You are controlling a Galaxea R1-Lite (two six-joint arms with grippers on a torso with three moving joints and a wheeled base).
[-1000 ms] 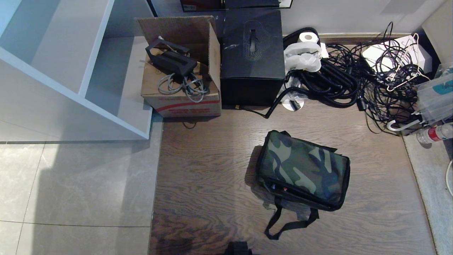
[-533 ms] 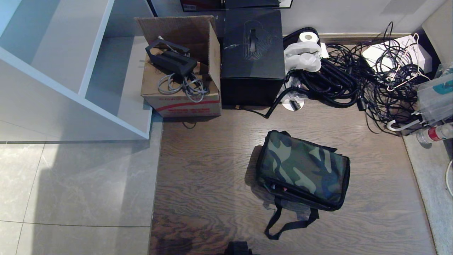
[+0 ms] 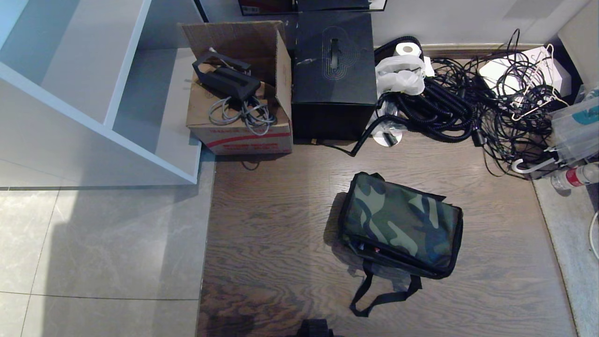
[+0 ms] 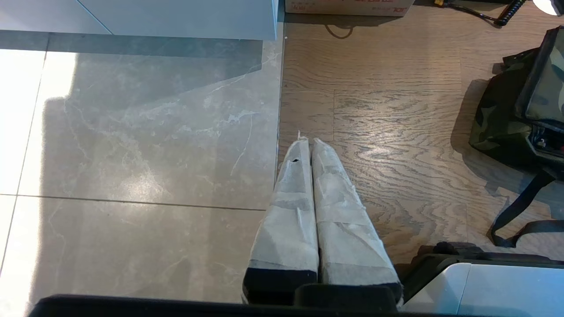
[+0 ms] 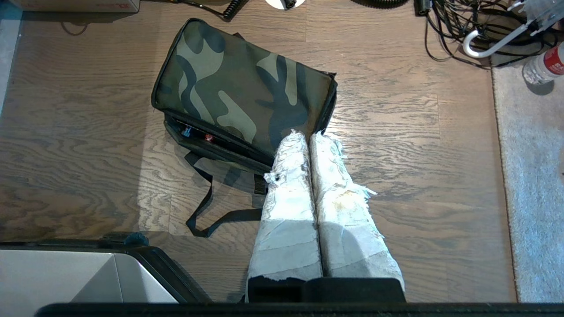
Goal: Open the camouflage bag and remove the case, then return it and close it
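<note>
The camouflage bag (image 3: 401,223) lies on the wood floor, lid down, its black strap (image 3: 381,295) trailing toward me. A narrow slit along its near edge shows a bit of red. The case is hidden. My right gripper (image 5: 308,134) hangs above the floor near the bag's (image 5: 242,92) right corner, its white-wrapped fingers pressed together and holding nothing. My left gripper (image 4: 308,141) is shut and empty over the seam between tile and wood, well left of the bag (image 4: 524,110). Neither gripper shows in the head view.
A tall black cube box (image 3: 334,75) and an open cardboard box (image 3: 238,93) stand behind the bag. A tangle of black cables (image 3: 468,103) fills the back right. A white shelf unit (image 3: 93,93) stands at the left. A water bottle (image 3: 578,177) lies on the right.
</note>
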